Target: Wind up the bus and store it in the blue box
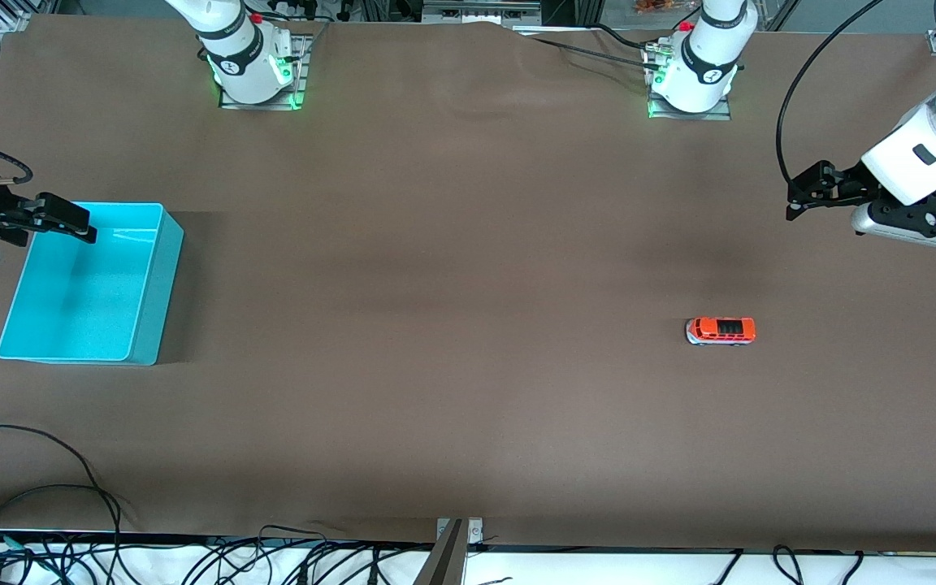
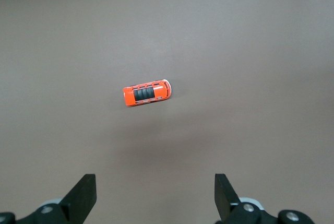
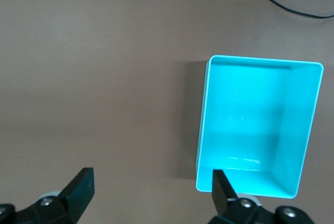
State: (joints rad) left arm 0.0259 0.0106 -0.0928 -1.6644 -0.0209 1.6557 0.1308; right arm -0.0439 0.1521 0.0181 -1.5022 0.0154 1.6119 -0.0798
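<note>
The bus (image 1: 721, 331) stands on its wheels on the brown bench (image 1: 452, 325), toward the left arm's end, lying lengthwise along the bench; its orange-red top with the dark roof panel is plain in the left wrist view (image 2: 146, 94). Nothing touches it. The blue box (image 1: 155, 284) sits at the right arm's end of the bench, well apart from the bus, with nothing inside it; the right wrist view shows its bare interior (image 3: 250, 130). The left tool (image 1: 797, 195) hangs in the air over the bench at the left arm's end, fingers (image 2: 83, 195) spread wide and holding nothing. The right tool (image 1: 82, 227) hangs over the blue box's rim, fingers (image 3: 79, 185) likewise spread wide and holding nothing. Cables (image 1: 45, 487) trail along the bench edge nearest the front camera.
</note>
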